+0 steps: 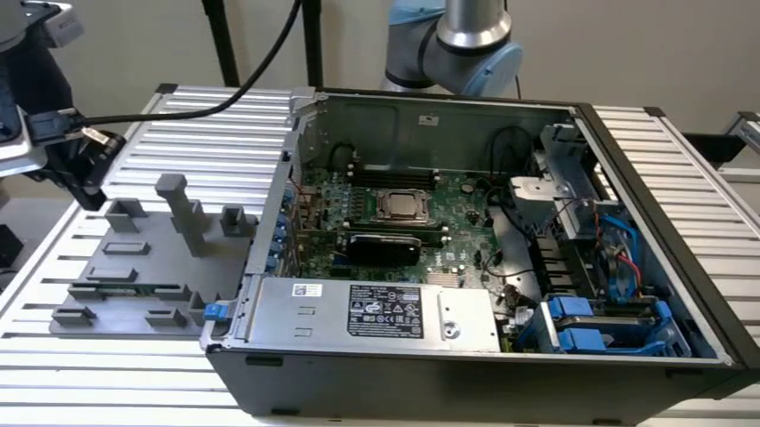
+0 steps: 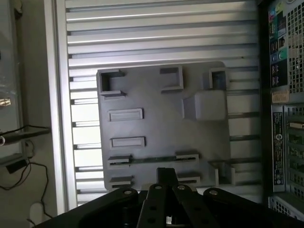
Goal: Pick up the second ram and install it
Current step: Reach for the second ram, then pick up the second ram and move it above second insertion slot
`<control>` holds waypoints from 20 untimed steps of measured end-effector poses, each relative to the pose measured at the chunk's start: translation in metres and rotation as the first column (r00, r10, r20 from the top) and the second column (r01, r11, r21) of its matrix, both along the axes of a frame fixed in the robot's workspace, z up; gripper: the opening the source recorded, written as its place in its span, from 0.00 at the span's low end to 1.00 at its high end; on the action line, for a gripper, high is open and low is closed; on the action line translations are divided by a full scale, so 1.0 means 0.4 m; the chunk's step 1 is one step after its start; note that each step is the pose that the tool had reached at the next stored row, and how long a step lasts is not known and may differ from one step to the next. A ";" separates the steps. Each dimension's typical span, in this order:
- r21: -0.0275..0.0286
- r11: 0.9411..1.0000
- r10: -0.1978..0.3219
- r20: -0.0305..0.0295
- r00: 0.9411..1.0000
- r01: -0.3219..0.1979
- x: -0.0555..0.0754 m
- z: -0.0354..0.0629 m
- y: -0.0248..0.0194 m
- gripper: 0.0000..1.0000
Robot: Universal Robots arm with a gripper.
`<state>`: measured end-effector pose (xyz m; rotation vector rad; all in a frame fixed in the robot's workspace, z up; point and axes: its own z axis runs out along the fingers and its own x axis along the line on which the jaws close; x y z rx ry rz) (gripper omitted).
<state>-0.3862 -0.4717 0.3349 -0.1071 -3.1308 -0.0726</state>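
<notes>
A pale, plain wall [image 1: 665, 53] rises behind the ribbed silver desk [image 1: 131, 356]. Two black poles [image 1: 219, 36] stand at the desk's far edge, in soft, even light.

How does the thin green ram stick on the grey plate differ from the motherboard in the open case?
The ram stick is a thin narrow strip; the motherboard is a broad board. The ram stick lies on the grey plate outside the case; the motherboard sits inside it. Both are green circuit boards.
</notes>
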 end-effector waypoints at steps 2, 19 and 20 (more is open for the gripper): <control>0.000 1.000 0.003 -0.004 1.000 -0.003 -0.001 -0.005 -0.004 0.00; -0.006 0.999 0.053 -0.015 0.998 -0.054 -0.003 -0.020 -0.010 0.00; -0.007 0.999 0.053 -0.015 0.998 -0.054 -0.003 -0.020 -0.010 0.00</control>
